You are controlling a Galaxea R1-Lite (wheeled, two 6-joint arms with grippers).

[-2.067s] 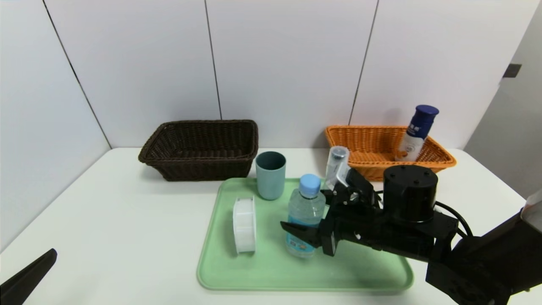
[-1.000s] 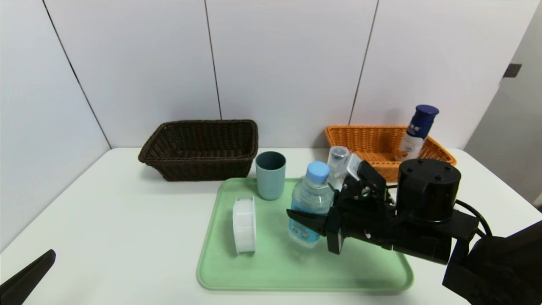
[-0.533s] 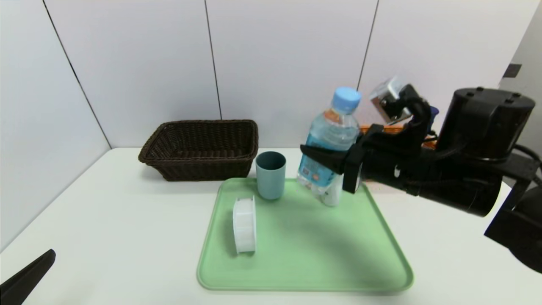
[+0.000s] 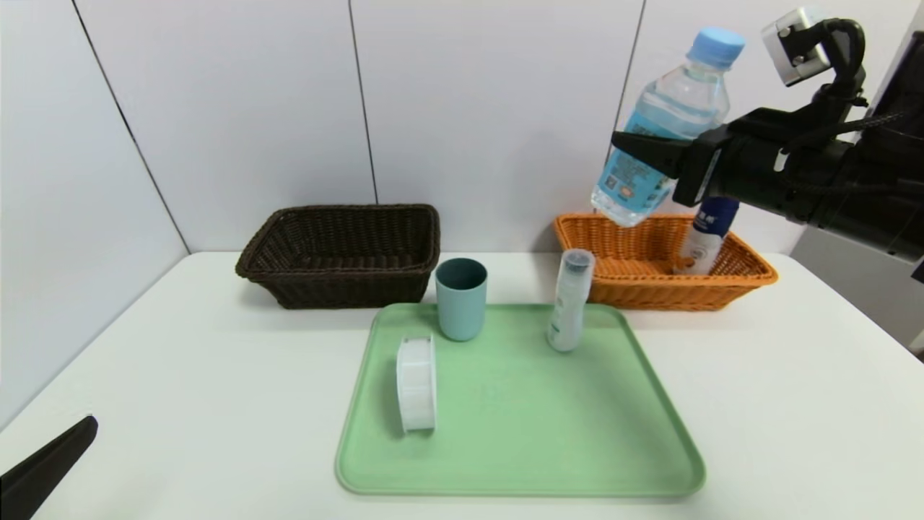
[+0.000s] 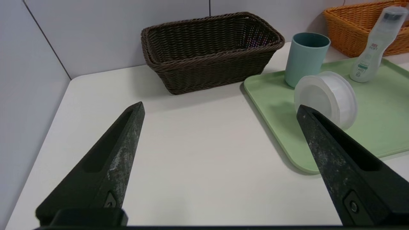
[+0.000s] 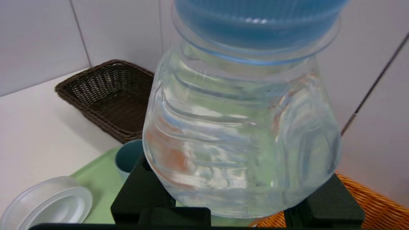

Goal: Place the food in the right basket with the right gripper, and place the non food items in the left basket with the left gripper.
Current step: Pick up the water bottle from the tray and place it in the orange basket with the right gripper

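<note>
Right gripper, raised, jaws clamped on the clear water bottle at its label. The bottle's long axis tilts, cap up and leaning back toward the arm. The orange basket lies directly below and slightly beyond the fingertips, the white bottle with navy cap already leaning inside; the release probably calls for a descent. Left gripper is parked far aside, jaws spread, nearer the dark brown basket.

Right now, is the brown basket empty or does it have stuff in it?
Empty. The dark brown basket shows only its bare woven inside; the cup, round white case and slim white bottle stand on the green tray.
</note>
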